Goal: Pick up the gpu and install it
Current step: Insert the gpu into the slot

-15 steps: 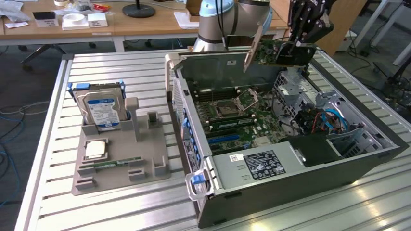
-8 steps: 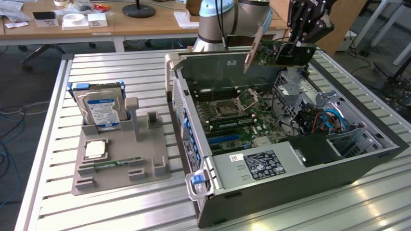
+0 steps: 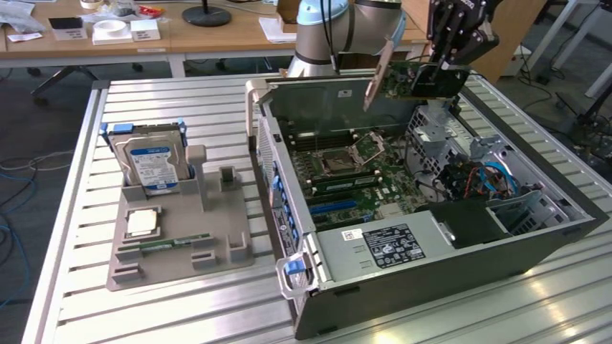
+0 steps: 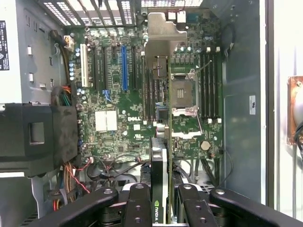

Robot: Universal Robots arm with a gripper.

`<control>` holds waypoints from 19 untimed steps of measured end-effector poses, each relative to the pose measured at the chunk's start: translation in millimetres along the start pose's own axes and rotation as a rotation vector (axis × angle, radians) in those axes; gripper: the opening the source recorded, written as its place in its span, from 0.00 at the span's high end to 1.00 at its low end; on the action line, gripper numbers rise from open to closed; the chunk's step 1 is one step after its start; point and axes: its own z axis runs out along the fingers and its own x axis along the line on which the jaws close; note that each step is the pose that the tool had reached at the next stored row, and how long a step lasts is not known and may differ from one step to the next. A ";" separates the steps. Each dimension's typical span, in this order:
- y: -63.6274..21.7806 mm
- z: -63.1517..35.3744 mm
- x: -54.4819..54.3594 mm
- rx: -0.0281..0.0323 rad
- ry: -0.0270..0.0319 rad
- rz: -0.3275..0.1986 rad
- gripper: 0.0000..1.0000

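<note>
Jaws: clenched on the gpu, with a black finger pressing each face of the card, which the wrist view shows edge-on.
Gripper: the gripper hangs above the far corner of the open computer case, higher than its rim.
Card: it is in the air and upright on its long edge, touching nothing but the fingers. Its silver bracket slants down on the exterior view's left of the card.
Step in hand: I'd say the pick-up is done and this is the carry over the motherboard. The card is not yet seated.
Slots: the blue slot lies bare, well apart from the open processor socket.
Alignment: the card hides the strip of board right under it, so I cannot tell which slot it is over. It is probably not the blue one, which shows off to one side.
What seating calls for: in my judgement, the card's lower edge square above a slot, the bracket turned to meet the case's rear wall, then a straight, level press.
Off to the side: a hard drive and a memory stick sit on the grey tray, at the exterior view's left of the case.
</note>
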 end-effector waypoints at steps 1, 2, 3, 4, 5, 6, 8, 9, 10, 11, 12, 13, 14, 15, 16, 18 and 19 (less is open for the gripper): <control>0.0 0.1 0.0 0.0000 0.0000 -0.002 0.73; 0.3 0.6 0.0 0.0014 -0.0002 -0.005 0.73; 0.6 1.2 0.0 0.0055 -0.0003 -0.008 0.73; 0.9 1.8 0.1 0.0101 -0.0002 -0.011 0.73; 1.2 2.5 0.1 0.0145 -0.0004 -0.015 0.73; 1.5 3.1 0.2 0.0184 -0.0005 -0.018 0.73; 2.4 4.4 0.3 0.0245 -0.0006 -0.024 0.73; 3.0 5.2 0.3 0.0266 -0.0006 -0.027 0.73; 3.6 6.0 0.4 0.0283 -0.0006 -0.030 0.73; 4.3 6.9 0.4 0.0298 -0.0006 -0.032 0.73; 5.2 7.9 0.5 0.0310 -0.0006 -0.035 0.73; 6.0 9.1 0.6 0.0318 -0.0006 -0.037 0.73; 7.0 10.4 0.7 0.0323 -0.0007 -0.039 0.73; 7.9 11.7 0.8 0.0325 -0.0007 -0.041 0.73; 8.7 12.8 0.8 0.0325 -0.0007 -0.042 0.73; 9.0 13.3 0.9 0.0325 -0.0006 -0.043 0.73; 9.0 13.3 0.9 0.0324 -0.0005 -0.043 0.73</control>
